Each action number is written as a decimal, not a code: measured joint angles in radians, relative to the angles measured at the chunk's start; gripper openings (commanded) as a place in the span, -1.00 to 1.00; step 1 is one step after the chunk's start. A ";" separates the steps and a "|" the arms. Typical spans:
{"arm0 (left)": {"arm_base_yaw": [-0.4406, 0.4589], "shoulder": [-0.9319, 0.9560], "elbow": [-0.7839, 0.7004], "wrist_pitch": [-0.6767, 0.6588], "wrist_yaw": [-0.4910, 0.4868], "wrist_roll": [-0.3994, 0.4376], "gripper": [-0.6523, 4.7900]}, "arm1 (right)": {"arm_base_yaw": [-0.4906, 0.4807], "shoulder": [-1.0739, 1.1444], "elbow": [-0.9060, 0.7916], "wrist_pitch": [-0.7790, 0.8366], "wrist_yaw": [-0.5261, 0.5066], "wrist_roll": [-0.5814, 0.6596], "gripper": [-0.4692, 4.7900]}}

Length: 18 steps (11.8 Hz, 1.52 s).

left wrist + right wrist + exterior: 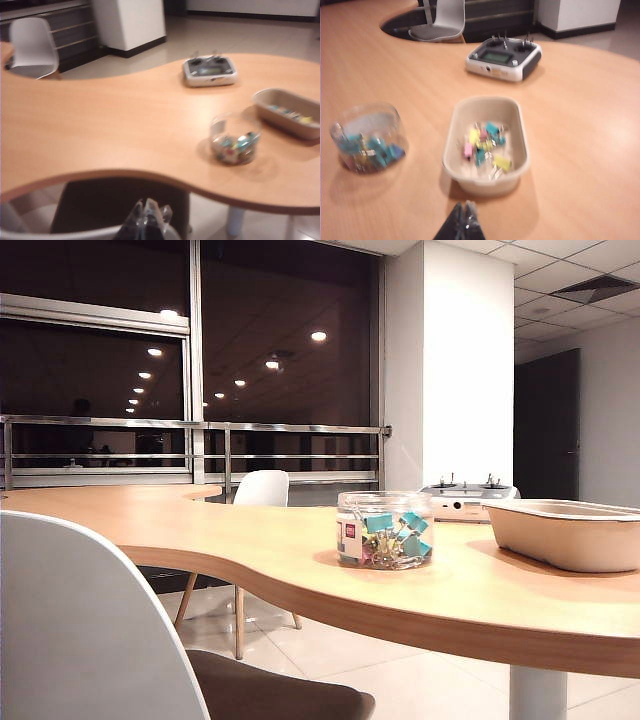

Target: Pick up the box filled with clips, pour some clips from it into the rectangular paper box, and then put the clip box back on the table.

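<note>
The box filled with clips (384, 530) (234, 139) (368, 138), a clear round jar with teal and yellow clips showing, stands upright on the light-wood table (250, 540). To its right sits the rectangular paper box (570, 532) (288, 112) (487, 145), a beige tray holding several loose clips (485, 145). My left gripper (145, 204) is closed on something, held back over a chair off the table's curved edge. Above the table, just short of the tray's near rim, my right gripper (464, 206) is shut and holds nothing. Neither arm shows in the exterior view.
A white device with knobs (466, 498) (210, 71) (504, 58) lies behind the jar and tray. One white chair (262, 488) stands at the table's far side. Another chair (90, 630) with a dark seat stands at the near curved edge.
</note>
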 measured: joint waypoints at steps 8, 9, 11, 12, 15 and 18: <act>0.000 -0.158 -0.330 0.137 -0.034 -0.118 -0.78 | 0.000 -0.035 0.006 -0.011 0.003 0.014 -0.82; 0.000 -0.158 -0.374 0.181 -0.053 -0.118 -0.78 | 0.000 -0.035 0.006 -0.011 0.003 0.014 -0.82; 0.048 -0.158 -0.415 0.248 -0.089 -0.116 -0.78 | 0.000 -0.035 0.006 -0.014 0.003 0.014 -0.82; 0.175 -0.158 -0.444 0.295 -0.046 -0.116 -0.78 | 0.000 -0.035 0.006 -0.014 0.003 0.014 -0.82; 0.483 -0.159 -0.470 0.328 0.114 -0.095 -0.78 | 0.000 -0.035 0.006 -0.014 0.003 0.014 -0.82; 0.586 -0.159 -0.505 0.330 0.165 -0.082 -0.78 | 0.000 -0.035 0.006 -0.014 0.003 0.014 -0.82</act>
